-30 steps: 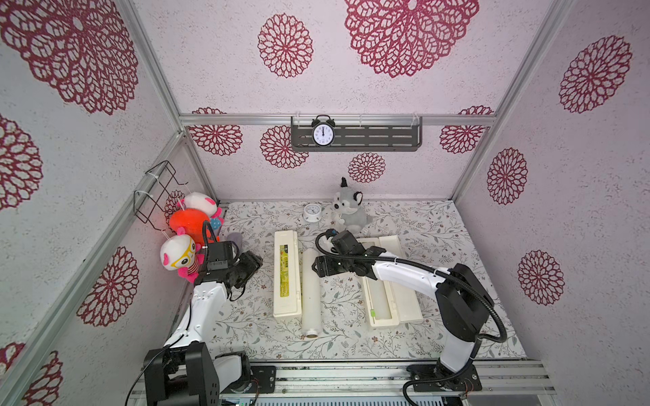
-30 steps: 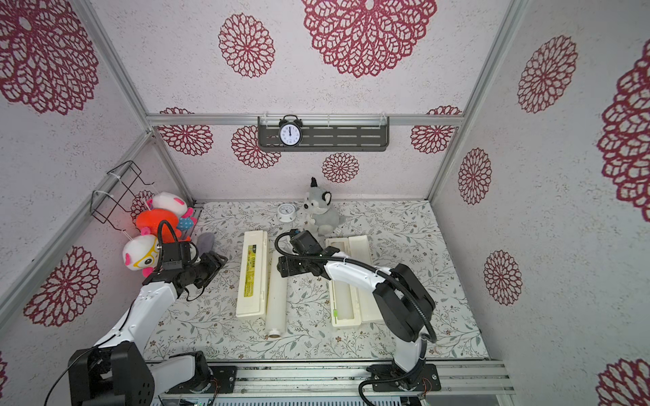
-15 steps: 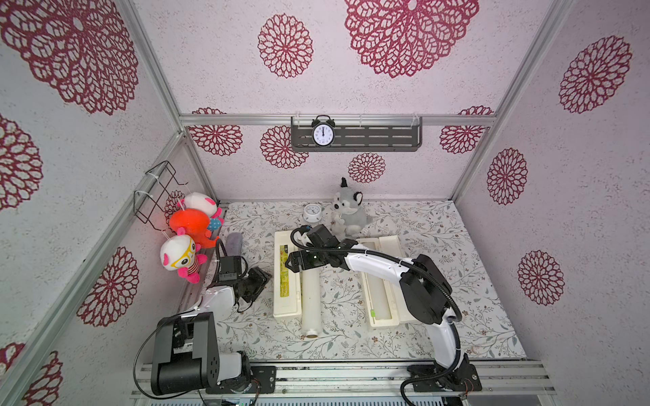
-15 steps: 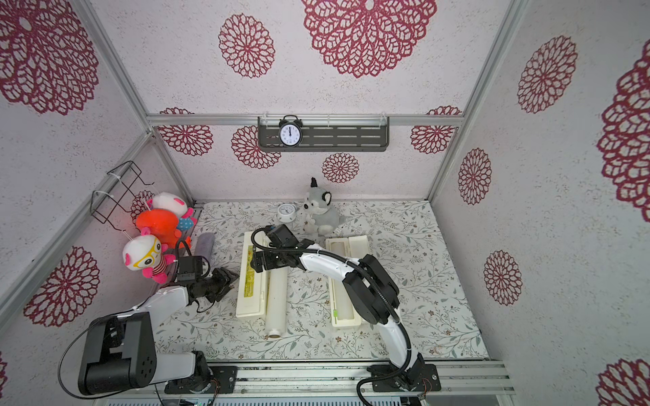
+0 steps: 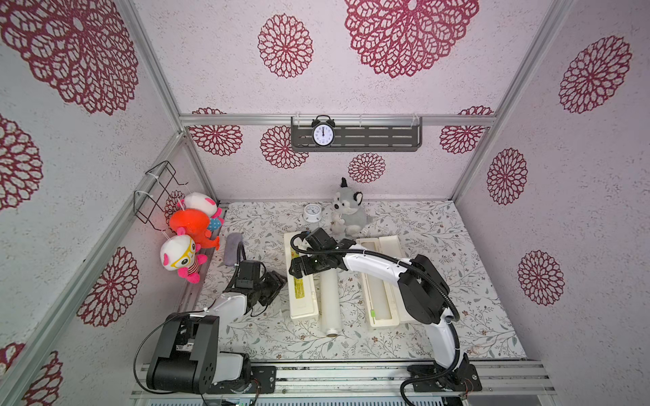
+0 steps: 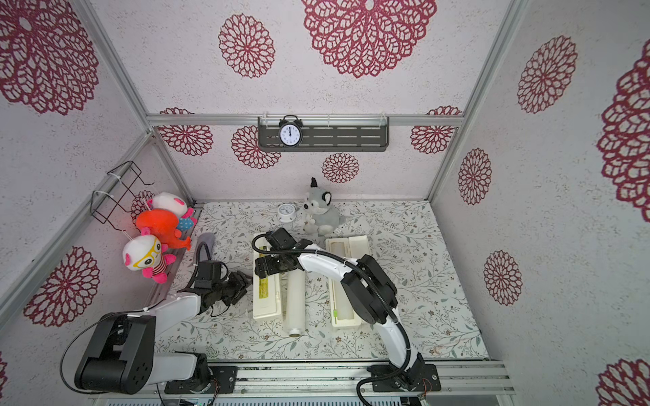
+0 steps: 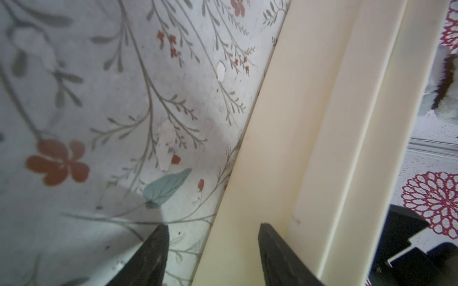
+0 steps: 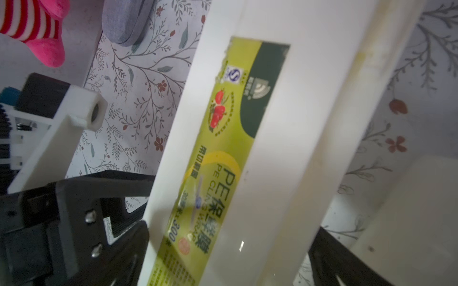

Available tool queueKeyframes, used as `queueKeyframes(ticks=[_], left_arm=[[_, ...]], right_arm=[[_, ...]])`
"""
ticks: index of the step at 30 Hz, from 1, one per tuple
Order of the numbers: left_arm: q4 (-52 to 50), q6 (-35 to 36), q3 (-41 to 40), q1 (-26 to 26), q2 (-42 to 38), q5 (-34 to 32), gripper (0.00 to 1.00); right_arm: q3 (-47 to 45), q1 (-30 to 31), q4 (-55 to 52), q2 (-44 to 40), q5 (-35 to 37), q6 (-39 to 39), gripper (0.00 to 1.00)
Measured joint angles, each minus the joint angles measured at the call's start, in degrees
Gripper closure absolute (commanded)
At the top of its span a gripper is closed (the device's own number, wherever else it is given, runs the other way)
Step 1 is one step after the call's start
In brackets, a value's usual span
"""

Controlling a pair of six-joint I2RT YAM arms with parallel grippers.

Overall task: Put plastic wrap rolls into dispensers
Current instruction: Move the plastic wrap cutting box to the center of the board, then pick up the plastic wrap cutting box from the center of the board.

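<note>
A closed cream dispenser with a yellow-green label lies left of centre. A white plastic wrap roll lies on the table against its right side. A second dispenser lies open further right. My right gripper hangs wide open over the far half of the closed dispenser, its jaws straddling the box alone. My left gripper sits low at that dispenser's left wall, fingers more than half open, pinching nothing.
A grey plush wolf and a small round clock stand at the back of the table. A grey pad lies at the left wall, under hanging plush toys. A shelf with an alarm clock is on the back wall.
My right arm swung left from over the wrap roll to over the closed dispenser and its jaws spread wider. My left arm dropped low and came up to the closed dispenser's left side.
</note>
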Motion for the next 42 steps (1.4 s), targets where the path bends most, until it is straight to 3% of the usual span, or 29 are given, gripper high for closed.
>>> queueKeyframes(ticks=[6,11,15,27,42], left_arm=[[-1.6,-1.1,-2.3,-0.6,-6.0,-0.2,0.37],[-3.4,0.6,-2.4,4.5,-9.0,0.6,0.36],[-4.9,2.2,-2.4,7.3,-8.7,1.1,0.36],[-4.7,3.5,-2.4,7.6,-7.3,3.1,0.36],[-3.8,4.0,-2.4,7.8,-7.5,3.2,0.35]], right_arm=[[1.5,1.0,-3.5,-0.5,4.6,-2.8,0.01],[2.6,3.2,-6.8,-1.2,10.4,-4.6,0.01],[2.9,4.3,-7.8,-1.5,13.3,-5.0,0.01],[1.1,5.1,-11.8,-4.0,13.7,-3.7,0.01],[8.3,9.1,-17.1,0.5,20.9,-4.5,0.01]])
